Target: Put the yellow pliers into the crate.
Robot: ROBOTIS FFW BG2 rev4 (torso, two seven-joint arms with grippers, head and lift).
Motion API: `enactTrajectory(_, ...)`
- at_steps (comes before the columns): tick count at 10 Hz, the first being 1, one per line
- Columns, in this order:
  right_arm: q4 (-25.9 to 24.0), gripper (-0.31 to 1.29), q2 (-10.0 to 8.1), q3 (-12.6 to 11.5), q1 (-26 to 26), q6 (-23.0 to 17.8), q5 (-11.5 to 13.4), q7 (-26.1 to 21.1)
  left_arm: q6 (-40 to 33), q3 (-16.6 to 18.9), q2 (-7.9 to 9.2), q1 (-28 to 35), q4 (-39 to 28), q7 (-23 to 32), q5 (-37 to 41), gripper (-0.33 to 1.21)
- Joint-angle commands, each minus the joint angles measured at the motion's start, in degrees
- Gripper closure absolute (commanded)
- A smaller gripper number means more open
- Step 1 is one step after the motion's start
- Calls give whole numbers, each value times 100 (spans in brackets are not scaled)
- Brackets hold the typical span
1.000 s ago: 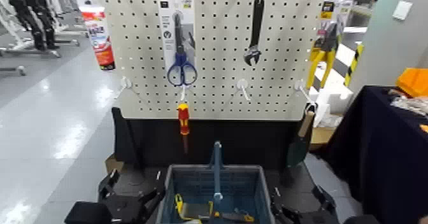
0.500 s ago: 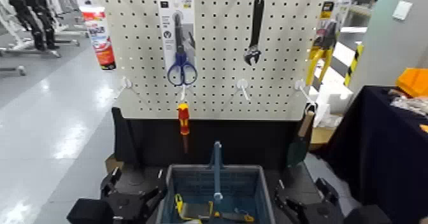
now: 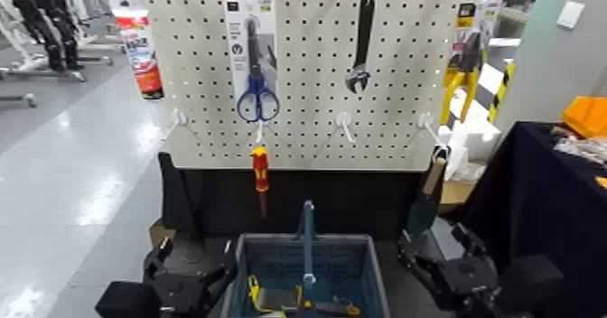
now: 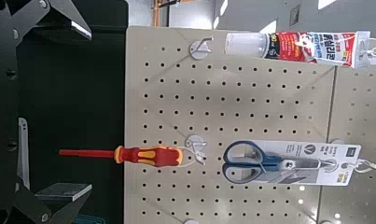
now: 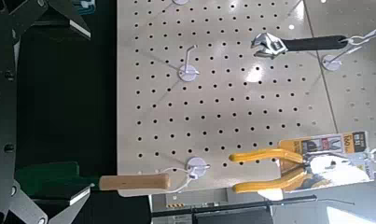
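Observation:
The yellow pliers (image 3: 462, 67) hang on their tall card at the top right corner of the pegboard, and also show in the right wrist view (image 5: 274, 169). The blue-grey crate (image 3: 262, 246) stands low at the centre below the board, its upright handle bar in the middle. My right gripper (image 3: 440, 246) is open beside the crate's right side, well below the pliers, with nothing between its fingers (image 5: 72, 21). Low at the crate's left side, my left gripper (image 3: 188, 267) is open and holds nothing.
On the pegboard hang blue-handled scissors (image 3: 256, 69), a black wrench (image 3: 361, 42), a red-and-yellow screwdriver (image 3: 260, 170), a red-white tube (image 3: 140, 55) and a wooden-handled trowel (image 3: 430, 191). A yellow-and-black tool (image 3: 289, 300) lies in the crate. A black-draped table (image 3: 542, 213) stands at the right.
My right arm has risen and come forward at the lower right, showing more of its gripper. The left arm and the hanging tools have not moved.

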Motion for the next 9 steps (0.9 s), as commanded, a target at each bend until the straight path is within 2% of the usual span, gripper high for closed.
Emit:
enactTrajectory(1, 34, 15, 5, -182, -325, 30, 62, 173, 23, -6, 2, -21, 0, -36, 15, 16)
enactTrajectory(5, 7, 15, -39, -656, -887, 356, 97, 868, 59, -6, -7, -56, 0, -89, 33, 16)
enactTrajectory(9, 51, 17, -233, -1096, -1617, 778, 132, 1527, 85, -6, -24, -91, 0, -168, 42, 16)
